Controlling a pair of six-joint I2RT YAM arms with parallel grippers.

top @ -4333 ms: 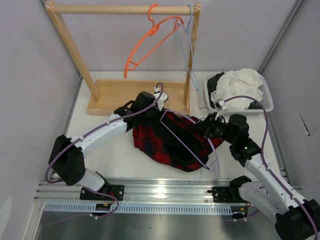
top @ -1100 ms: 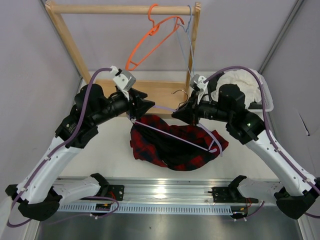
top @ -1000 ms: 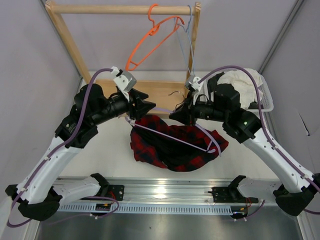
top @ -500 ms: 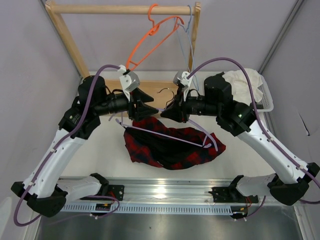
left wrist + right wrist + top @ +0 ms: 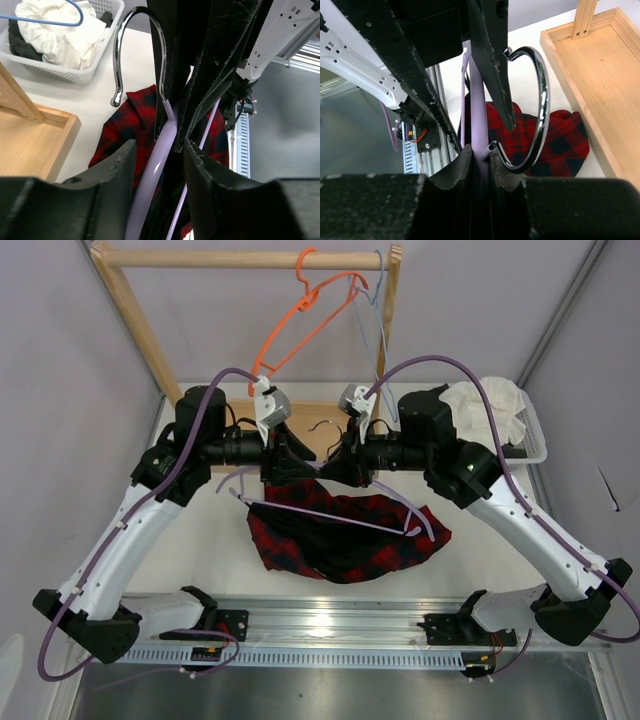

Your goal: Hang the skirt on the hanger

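Note:
The lavender hanger [image 5: 330, 518] hangs in the air over the table's middle, its chrome hook [image 5: 325, 428] uppermost. The red and black plaid skirt [image 5: 340, 540] is draped on it, its lower part sagging to the table. My right gripper [image 5: 338, 458] is shut on the hanger's neck, as the right wrist view [image 5: 480, 150] shows just below the hook [image 5: 540, 100]. My left gripper [image 5: 290, 455] faces it. In the left wrist view [image 5: 159, 145] its jaws are open around the lavender bar [image 5: 145, 195] with gaps on both sides. The skirt also shows below [image 5: 125, 125] [image 5: 560, 140].
A wooden rack [image 5: 250, 258] stands at the back with an orange hanger [image 5: 300, 325] and a pale blue hanger [image 5: 378, 330]. Its wooden base tray [image 5: 215, 425] lies behind the grippers. A white basket [image 5: 535, 445] with a white garment [image 5: 490, 405] sits at the back right.
Both arms rose and drew together toward the centre, lifting the hanger and much of the skirt off the table. The skirt shifted slightly left.

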